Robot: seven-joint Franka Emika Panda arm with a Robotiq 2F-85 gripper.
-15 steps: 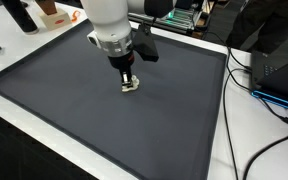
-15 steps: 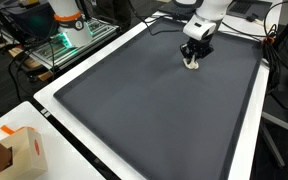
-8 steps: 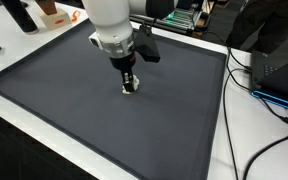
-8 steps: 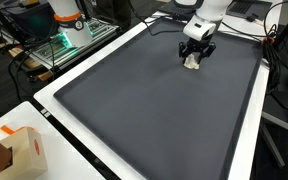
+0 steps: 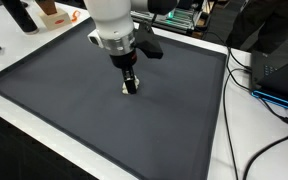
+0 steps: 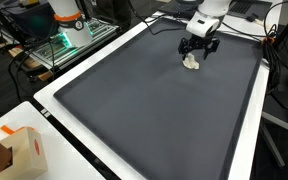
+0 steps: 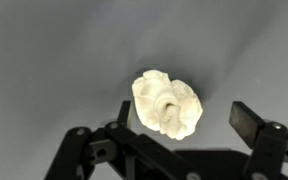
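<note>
Wrist view shows the lump point(image 7: 167, 103) lying on the mat point(image 7: 44, 60) between the fingers of my gripper point(image 7: 184, 118). It sits close to one finger, and I cannot tell whether they touch. The jaws stand wide apart and grip nothing. In both exterior views the gripper point(image 5: 130, 82) point(image 6: 197, 52) hangs just over the lump point(image 5: 131, 89) point(image 6: 192, 64), well inside the mat's border.

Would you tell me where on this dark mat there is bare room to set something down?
Nearly the whole dark mat is bare, from the white lump under the open gripper to the near rim. Crowded: the cables beside one edge, the cardboard box off a corner.
</note>
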